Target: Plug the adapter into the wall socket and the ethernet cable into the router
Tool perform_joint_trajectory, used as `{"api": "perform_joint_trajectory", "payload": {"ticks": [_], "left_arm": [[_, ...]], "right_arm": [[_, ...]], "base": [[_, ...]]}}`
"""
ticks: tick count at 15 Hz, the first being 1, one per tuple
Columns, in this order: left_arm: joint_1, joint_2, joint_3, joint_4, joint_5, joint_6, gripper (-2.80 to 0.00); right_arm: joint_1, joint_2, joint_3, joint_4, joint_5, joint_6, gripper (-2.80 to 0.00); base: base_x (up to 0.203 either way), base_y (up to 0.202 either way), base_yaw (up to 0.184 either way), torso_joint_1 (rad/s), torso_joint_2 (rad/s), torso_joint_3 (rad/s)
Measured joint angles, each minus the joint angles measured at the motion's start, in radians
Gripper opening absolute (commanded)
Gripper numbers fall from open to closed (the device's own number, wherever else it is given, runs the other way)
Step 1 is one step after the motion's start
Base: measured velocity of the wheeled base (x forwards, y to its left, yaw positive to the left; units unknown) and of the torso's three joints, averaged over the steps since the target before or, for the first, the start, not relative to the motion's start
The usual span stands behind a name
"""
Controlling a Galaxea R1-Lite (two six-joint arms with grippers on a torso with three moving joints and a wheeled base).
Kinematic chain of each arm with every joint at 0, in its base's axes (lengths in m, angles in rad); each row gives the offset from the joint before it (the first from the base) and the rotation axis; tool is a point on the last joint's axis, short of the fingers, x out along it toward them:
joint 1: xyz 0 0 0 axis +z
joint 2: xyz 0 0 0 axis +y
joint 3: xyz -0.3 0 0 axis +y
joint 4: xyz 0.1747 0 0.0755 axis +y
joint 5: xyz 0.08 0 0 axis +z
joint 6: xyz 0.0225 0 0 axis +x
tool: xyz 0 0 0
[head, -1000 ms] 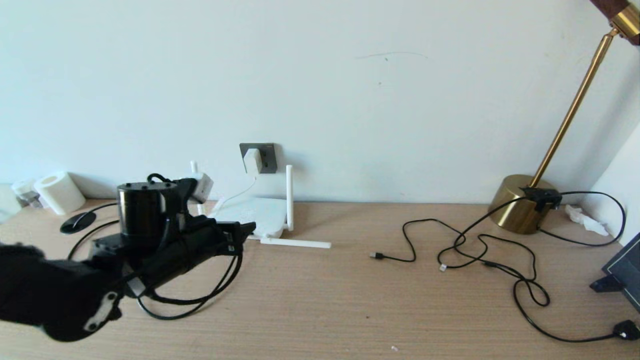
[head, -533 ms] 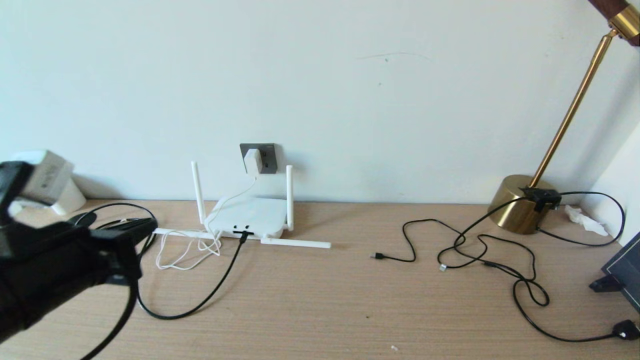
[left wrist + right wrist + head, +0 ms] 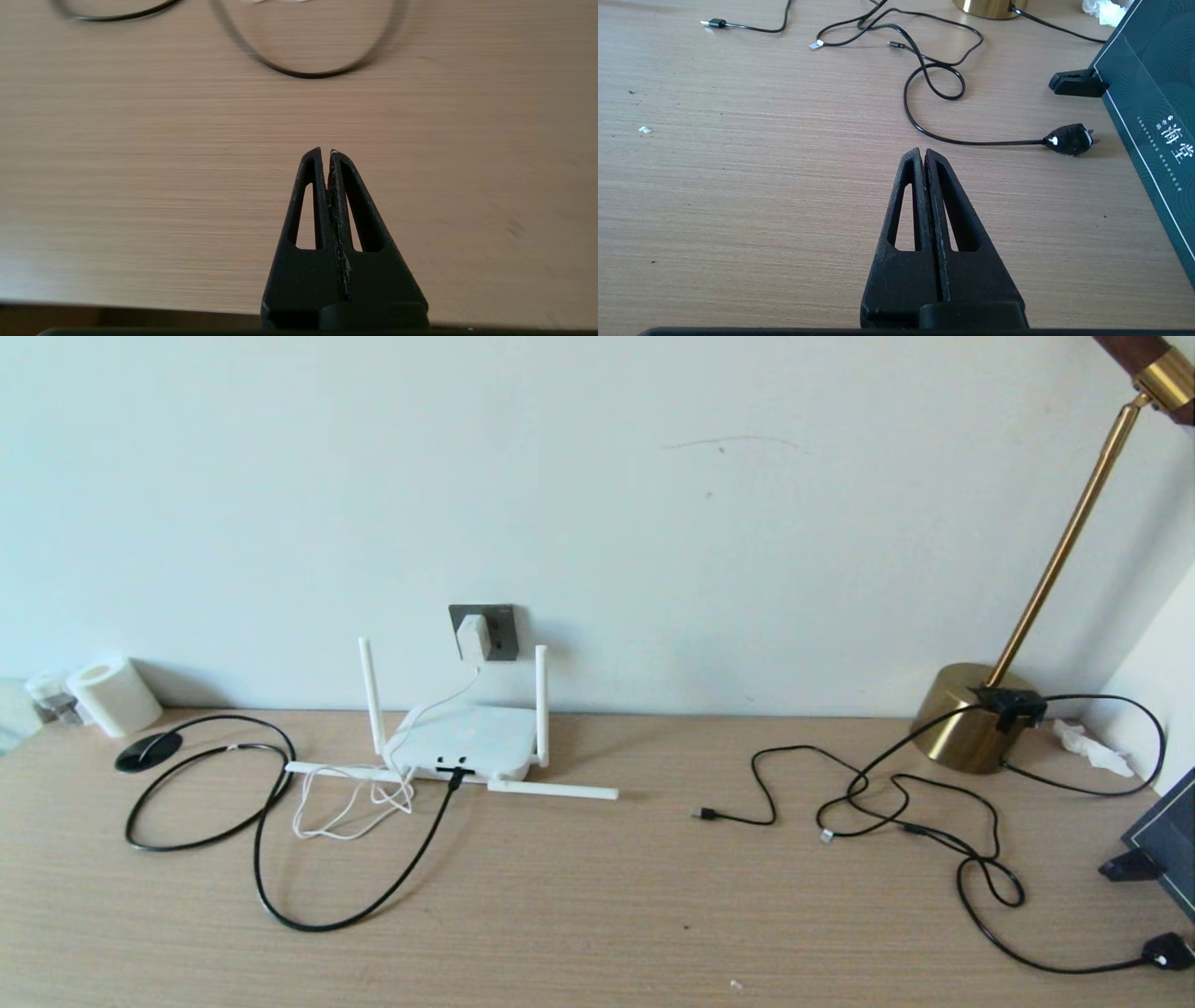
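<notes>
Surface: wooden tabletop [image 3: 597,896] against pale wall.
Adapter [image 3: 471,637]: seated in wall socket [image 3: 492,630], back edge.
Ethernet cable [image 3: 373,896]: plugged into router [image 3: 467,742], looping toward left edge.
Left gripper [image 3: 326,154]: pressed together, empty, near front edge, nearer router.
Right gripper [image 3: 923,153]: pressed together, empty, front right.

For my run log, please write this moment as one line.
adapter: in wall socket | ethernet cable: in router | left gripper: shut, empty | right gripper: shut, empty
</notes>
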Motion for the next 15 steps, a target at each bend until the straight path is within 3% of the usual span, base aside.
{"api": "perform_joint_trajectory", "payload": {"ticks": [2,4,5,9,15], "left_arm": [[0.029,-0.187,0.03,0.053,-0.102,0.028,-2.8],[0.05,-0.312,0.049,0.052,-0.161,0.118,-2.8],[0.057,-0.35,0.055,0.051,-0.168,0.134,-2.8],[0.065,-0.413,0.063,0.046,-0.147,0.011,-2.8],[0.065,-0.424,0.064,0.048,-0.147,-0.001,-2.8]], "right_arm": [[0.0,0.0,-0.002,0.002,0.0,0.002,-2.8],[0.0,0.0,-0.002,0.001,0.0,0.006,-2.8],[0.0,0.0,-0.003,0.001,0.0,0.007,-2.8],[0.0,0.0,-0.004,0.001,0.0,0.012,-2.8],[0.0,0.0,-0.002,0.0,-0.003,0.007,-2.8]], "base": [[0.0,0.0,0.0,0.0,0.0,0.0],[0.0,0.0,0.0,0.0,0.0,0.0],[0.0,0.0,0.0,0.0,0.0,0.0],[0.0,0.0,0.0,0.0,0.0,0.0],[0.0,0.0,0.0,0.0,0.0,0.0]]}}
